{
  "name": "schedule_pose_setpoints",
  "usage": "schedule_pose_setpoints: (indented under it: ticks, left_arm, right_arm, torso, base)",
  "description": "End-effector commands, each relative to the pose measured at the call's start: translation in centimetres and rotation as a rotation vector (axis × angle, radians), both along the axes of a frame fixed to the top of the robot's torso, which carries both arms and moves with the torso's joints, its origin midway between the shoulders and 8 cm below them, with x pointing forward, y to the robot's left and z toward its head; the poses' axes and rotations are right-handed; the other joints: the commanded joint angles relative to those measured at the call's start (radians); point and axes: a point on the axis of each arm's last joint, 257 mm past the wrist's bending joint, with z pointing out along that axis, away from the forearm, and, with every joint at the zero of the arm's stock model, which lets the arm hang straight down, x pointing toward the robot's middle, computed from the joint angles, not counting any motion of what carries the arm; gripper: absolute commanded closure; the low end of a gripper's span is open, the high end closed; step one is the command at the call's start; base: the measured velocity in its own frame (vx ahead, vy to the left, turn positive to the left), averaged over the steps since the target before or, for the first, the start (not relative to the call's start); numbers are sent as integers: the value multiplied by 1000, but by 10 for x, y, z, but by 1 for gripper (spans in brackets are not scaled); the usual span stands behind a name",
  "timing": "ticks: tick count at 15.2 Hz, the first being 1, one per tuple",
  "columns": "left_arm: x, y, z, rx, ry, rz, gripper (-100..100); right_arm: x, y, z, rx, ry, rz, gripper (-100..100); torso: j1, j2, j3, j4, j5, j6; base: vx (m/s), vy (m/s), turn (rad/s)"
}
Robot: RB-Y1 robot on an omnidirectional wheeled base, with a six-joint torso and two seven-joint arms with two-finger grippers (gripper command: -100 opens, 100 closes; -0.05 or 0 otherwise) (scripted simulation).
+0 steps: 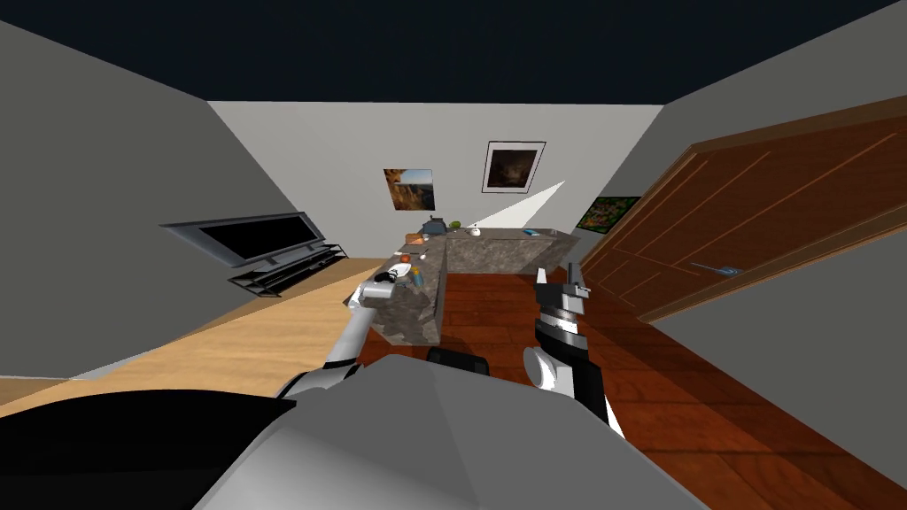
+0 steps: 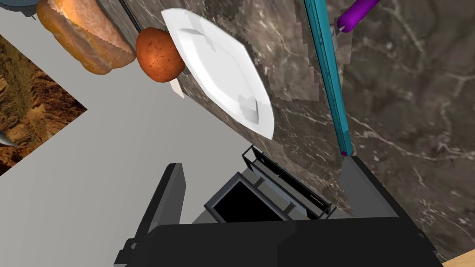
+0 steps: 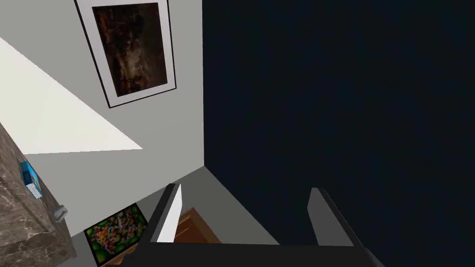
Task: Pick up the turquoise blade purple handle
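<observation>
Dark marbled counter [image 1: 496,252], L-shaped. Left gripper [image 2: 263,161] hovering over its near end, fingers spread wide, pinching nothing. Right gripper [image 1: 558,282] hanging above the floor beside the counter, fingers likewise spread. White plate [image 2: 222,69] lying by the counter's edge. Knife [image 2: 333,97] lying inward of the plate: turquoise blade [image 2: 324,55] running lengthwise away from the left gripper, near end pointing at one fingertip, just beside it. Purple handle [image 2: 357,13] showing beside the blade's far part, angling off.

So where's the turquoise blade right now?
Left wrist view: the turquoise blade lies on the marbled counter, its end by one of the left fingers, white plate beside it.
</observation>
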Motion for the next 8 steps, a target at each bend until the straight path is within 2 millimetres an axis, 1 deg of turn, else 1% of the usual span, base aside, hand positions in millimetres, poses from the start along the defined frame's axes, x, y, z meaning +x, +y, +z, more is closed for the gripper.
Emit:
schedule_pose_setpoints:
  ticks: [1,2,4,5,7,8]
  left_arm:
    - [-5,3,-5,-9,33,16,-100]
    - [-6,10,-7,-13,57,33,-100]
    - [-12,10,-13,-23,86,45,-100]
    - [-13,16,-14,-27,107,60,-100]
    - [-19,16,-20,-38,136,72,-100]
    - [-21,21,-21,-44,158,87,-100]
  right_arm:
    - [0,0,0,0,0,0,0]
    - [0,0,0,0,0,0,0]
    - [0,0,0,0,0,0,0]
    - [0,0,0,0,0,0,0]
    - [0,0,0,0,0,0,0]
    - [0,0,0,0,0,0,0]
  torso:
    - [0,0,0,0,0,0]
    - [0,0,0,0,0,0]
    - [0,0,0,0,0,0]
    - [0,0,0,0,0,0]
    - [0,0,0,0,0,0]
    - [0,0,0,0,0,0]
  base:
    - [5,-13,-29]
    - [8,-18,-59]
    - [8,-15,-48]
    - [9,-19,-61]
    - [9,-17,-46]
    - [11,-19,-53]
